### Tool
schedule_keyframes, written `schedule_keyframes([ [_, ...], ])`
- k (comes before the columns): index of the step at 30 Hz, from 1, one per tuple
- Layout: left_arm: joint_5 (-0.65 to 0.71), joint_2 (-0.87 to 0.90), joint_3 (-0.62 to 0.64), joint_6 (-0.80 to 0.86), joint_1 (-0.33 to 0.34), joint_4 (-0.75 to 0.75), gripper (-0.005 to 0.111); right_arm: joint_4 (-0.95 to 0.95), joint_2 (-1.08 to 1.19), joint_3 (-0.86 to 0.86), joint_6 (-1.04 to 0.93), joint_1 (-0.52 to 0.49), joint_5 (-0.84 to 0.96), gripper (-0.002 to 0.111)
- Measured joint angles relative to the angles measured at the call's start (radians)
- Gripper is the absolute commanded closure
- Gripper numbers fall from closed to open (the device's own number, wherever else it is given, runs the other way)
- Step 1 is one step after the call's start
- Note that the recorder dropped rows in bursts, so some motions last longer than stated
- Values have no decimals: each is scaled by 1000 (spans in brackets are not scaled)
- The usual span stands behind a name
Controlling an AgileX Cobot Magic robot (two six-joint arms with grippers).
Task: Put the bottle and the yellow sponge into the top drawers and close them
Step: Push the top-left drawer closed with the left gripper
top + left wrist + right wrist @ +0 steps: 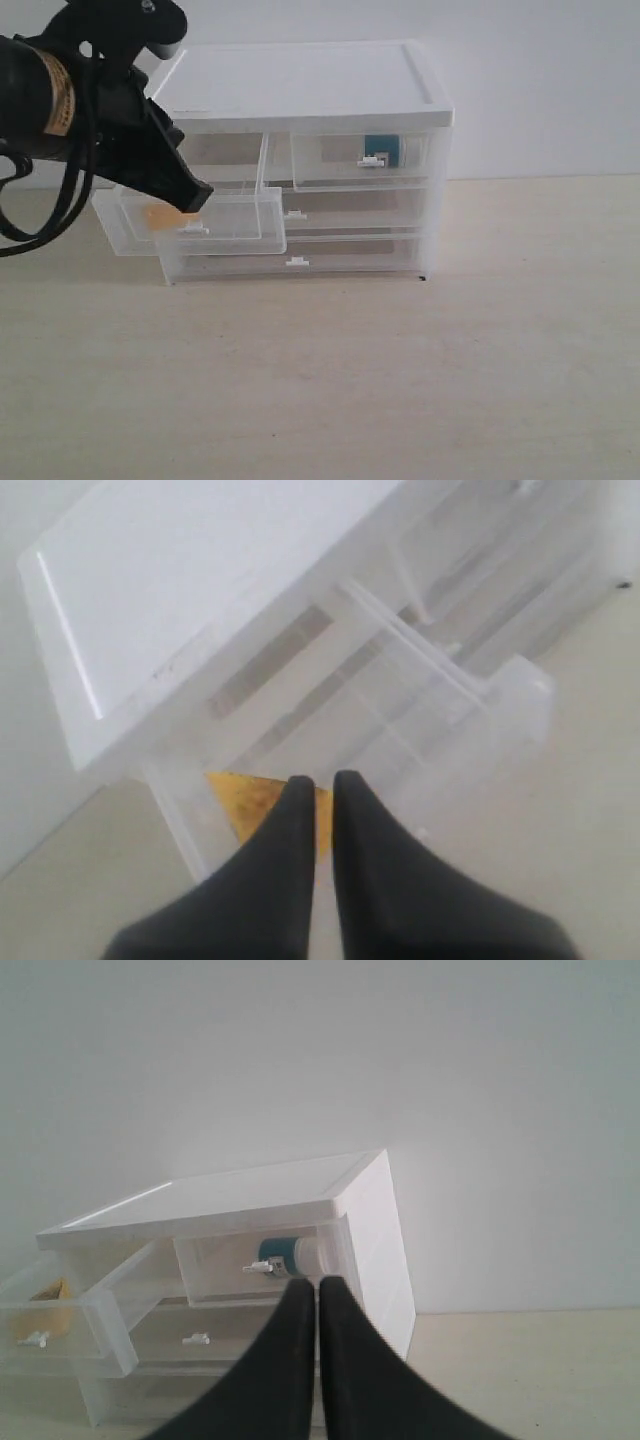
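Right gripper (317,1283) does not appear in the exterior view; only its own wrist camera shows it, fingers pressed together, nothing between them. It is raised in front of the cabinet (300,85), apart from it. Left arm is cut off at the exterior frame edge, and its black body covers part of the left side of the left top drawer (235,215). Left gripper (318,782) is clenched and empty, with its tip at the upper front rim of that drawer; contact with the plastic cannot be told.

Yellow sponge (245,798) lies inside the left top drawer, near its front outer corner. It is partly hidden behind the left fingers and blurred by the translucent wall. It reads as an orange-yellow wedge with a darker, mottled face. Its full outline is hard to make out.

Bottle (280,1251) is inside the right top drawer (330,160), lying on its side just behind the small white clip handle. Through the plastic only a teal-blue label band and a white end show; label print is too small to read.

Left top drawer is pulled well out and sits slightly skewed. Right top drawer is pushed in, flush with the cabinet front. Two lower drawers (360,205) are shut, their contents not discernible. Cabinet stands on a pale wood-grain table (400,380).
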Motion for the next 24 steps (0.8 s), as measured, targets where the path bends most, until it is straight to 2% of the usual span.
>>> schedule_keyframes([
  [4, 65, -9, 0, 207, 0, -245, 103, 0, 0, 0, 2, 0, 0, 108],
  [6, 100, 1, 0, 265, 0, -318, 103, 0, 0, 0, 2, 0, 0, 108],
  [11, 154, 68, 0, 296, 0, -386, 103, 0, 0, 0, 2, 0, 0, 108],
  [16, 130, 151, 0, 219, 15, -398, 103, 0, 0, 0, 2, 0, 0, 108],
  [24, 0, 226, 0, -67, 102, -326, 103, 0, 0, 0, 2, 0, 0, 108],
])
